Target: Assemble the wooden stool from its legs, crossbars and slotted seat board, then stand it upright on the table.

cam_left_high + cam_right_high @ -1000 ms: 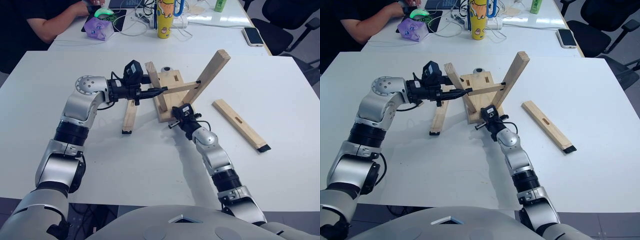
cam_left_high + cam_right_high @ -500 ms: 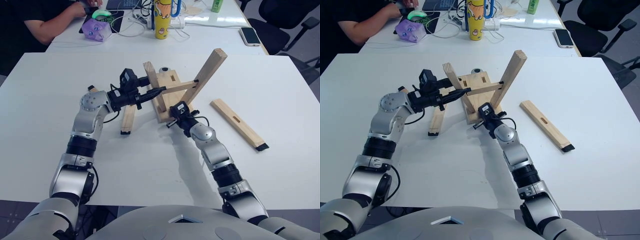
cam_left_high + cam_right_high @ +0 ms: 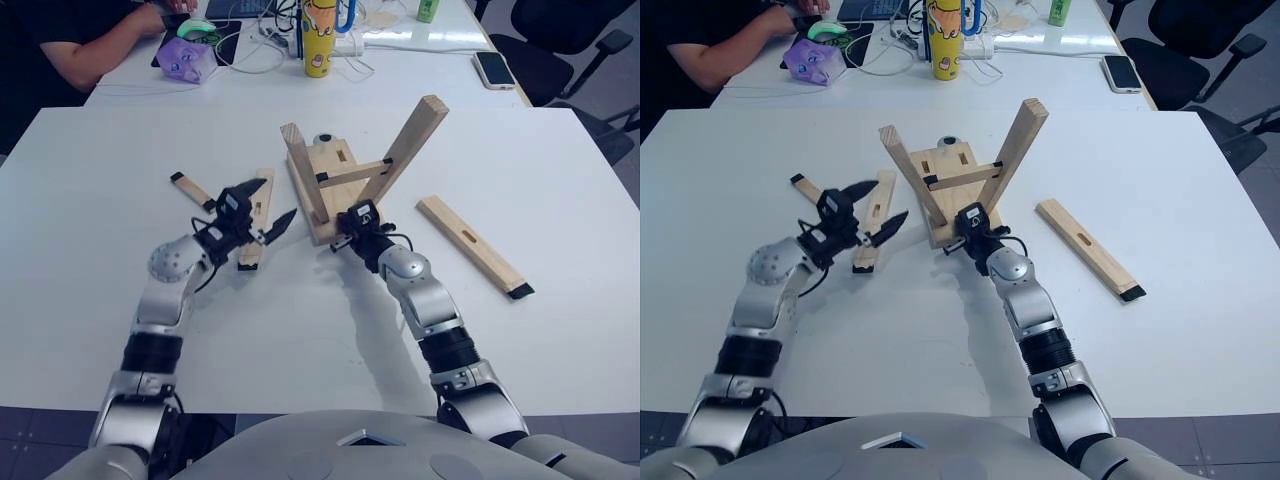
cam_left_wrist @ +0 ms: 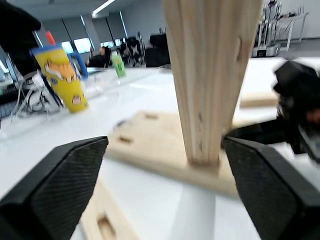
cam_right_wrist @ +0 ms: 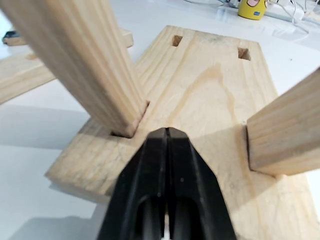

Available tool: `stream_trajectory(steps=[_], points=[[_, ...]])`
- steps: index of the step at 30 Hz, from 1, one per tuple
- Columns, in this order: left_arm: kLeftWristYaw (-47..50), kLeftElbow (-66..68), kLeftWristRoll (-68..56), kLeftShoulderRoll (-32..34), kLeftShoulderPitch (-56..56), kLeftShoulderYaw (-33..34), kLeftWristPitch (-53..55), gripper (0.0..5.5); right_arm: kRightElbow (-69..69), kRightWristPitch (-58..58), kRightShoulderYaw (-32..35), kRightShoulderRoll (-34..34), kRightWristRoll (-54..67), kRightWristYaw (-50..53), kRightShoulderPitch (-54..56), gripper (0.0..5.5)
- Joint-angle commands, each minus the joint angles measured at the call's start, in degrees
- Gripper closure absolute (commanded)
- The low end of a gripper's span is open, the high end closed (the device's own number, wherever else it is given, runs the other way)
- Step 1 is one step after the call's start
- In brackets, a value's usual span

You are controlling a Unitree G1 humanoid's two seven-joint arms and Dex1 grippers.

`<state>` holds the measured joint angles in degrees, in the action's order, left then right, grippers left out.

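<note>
The slotted seat board (image 3: 338, 160) lies flat at mid-table. Two legs stand in it: a left leg (image 3: 303, 175) and a taller right leg (image 3: 412, 140), joined by a crossbar (image 3: 355, 174). My right gripper (image 3: 345, 226) is shut, its tip resting on the board's near edge between the two legs (image 5: 167, 132). My left gripper (image 3: 278, 198) is open, left of the assembly and just above a loose leg (image 3: 259, 205) lying on the table. Its fingers (image 4: 55, 185) frame the left leg (image 4: 210, 75). Another loose leg (image 3: 475, 246) lies to the right, and a short crossbar (image 3: 190, 189) to the left.
A second table behind carries a yellow cup (image 3: 318, 40), a purple box (image 3: 185, 58), cables and a phone (image 3: 493, 68). A person sits there at the far left. A small round object (image 3: 323, 139) sits just behind the seat board.
My left gripper has pulled back from the crossbar toward me and to the left, and now stands open. The short crossbar on the left has come into sight. The right gripper stays put.
</note>
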<state>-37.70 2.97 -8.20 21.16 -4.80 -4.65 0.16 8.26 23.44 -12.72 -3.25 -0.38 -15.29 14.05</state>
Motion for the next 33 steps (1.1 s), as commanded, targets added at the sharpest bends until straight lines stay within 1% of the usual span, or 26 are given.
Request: stream_trajectory(steps=[1,4,7,10,13,15,17,25,29,33], points=[[5.83,-4.4,1.57,-2.74,3.53,-0.76,4.78,0.77,2.9,5.88,-3.23,1.26,0.5,-2.0,-4.11,5.5],[11.53,-6.91,1.56,-6.16,4.25,-0.25,8.94,0.77,-0.4,4.11,-3.1,1.22,0.56,-1.44,-3.81,5.5],[14.08,-10.42,1.79,-8.32,5.96,-2.16,12.1,0.77,-8.8,3.04,-0.93,-2.03,1.5,-2.5,-6.41,5.5],[16.32,-13.06,2.21,-9.61,7.98,-2.63,12.94,0.77,-19.09,2.98,2.98,-6.55,3.15,-4.51,-11.32,5.5],[19.11,-14.96,2.86,-10.67,9.85,-2.12,12.06,0.77,-24.04,0.66,7.11,-10.01,4.05,-5.53,-14.23,5.5],[20.96,-15.69,3.59,-11.24,10.38,-2.03,11.63,0.77,-22.89,-0.63,8.9,-12.19,2.2,-4.12,-14.95,5.5],[22.86,-15.97,4.47,-11.99,10.34,-1.95,11.49,0.77,-18.02,-1.27,9.74,-13.19,0.65,-2.5,-13.46,5.5],[24.31,-14.45,8.02,-12.13,7.35,-4.85,13.85,0.77,0.14,-5.32,6.34,-10.72,-3.72,0.63,-4.78,5.5],[24.36,-14.16,8.2,-12.37,6.59,-4.99,14.25,0.77,5.12,-8.45,5.23,-9.83,-3.83,-0.51,-2.79,5.5],[24.73,-13.39,8.08,-12.16,6.07,-3.75,14.1,0.77,6.12,-11.08,4.27,-10.16,-3.36,-2.83,-2.99,5.5]])
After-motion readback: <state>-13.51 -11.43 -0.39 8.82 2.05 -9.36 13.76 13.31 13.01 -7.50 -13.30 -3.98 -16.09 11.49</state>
